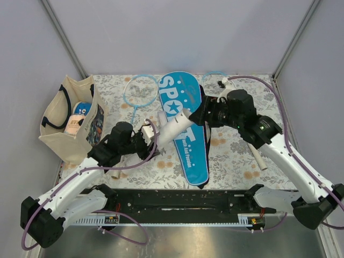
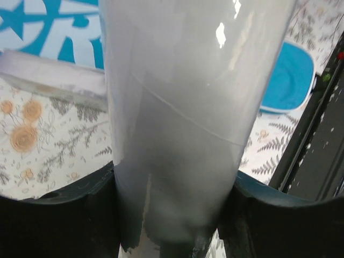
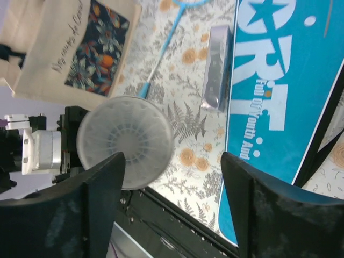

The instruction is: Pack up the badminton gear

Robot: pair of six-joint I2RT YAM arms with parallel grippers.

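My left gripper (image 1: pixel 144 144) is shut on the long white tube (image 1: pixel 173 129) and holds it tilted up to the right over the blue "SPORT" cover (image 1: pixel 188 150). The tube fills the left wrist view (image 2: pixel 183 107) between my left gripper's (image 2: pixel 172 215) jaws. My right gripper (image 1: pixel 196 116) is open at the tube's far end. In the right wrist view the tube's end (image 3: pixel 124 141) shows a white shuttlecock inside, left of my right gripper (image 3: pixel 172 207). One light-blue racket (image 1: pixel 141 92) lies at the back left. A second racket's handle (image 1: pixel 258 157) shows under the right arm.
A beige tote bag (image 1: pixel 70 121) with things inside stands at the left edge. A small grey-white oblong object (image 3: pixel 216 67) lies beside the cover (image 3: pixel 285 80). The racket's blue shaft (image 3: pixel 161 59) runs near the bag (image 3: pixel 64 48). A black rail (image 1: pixel 177 200) crosses the near edge.
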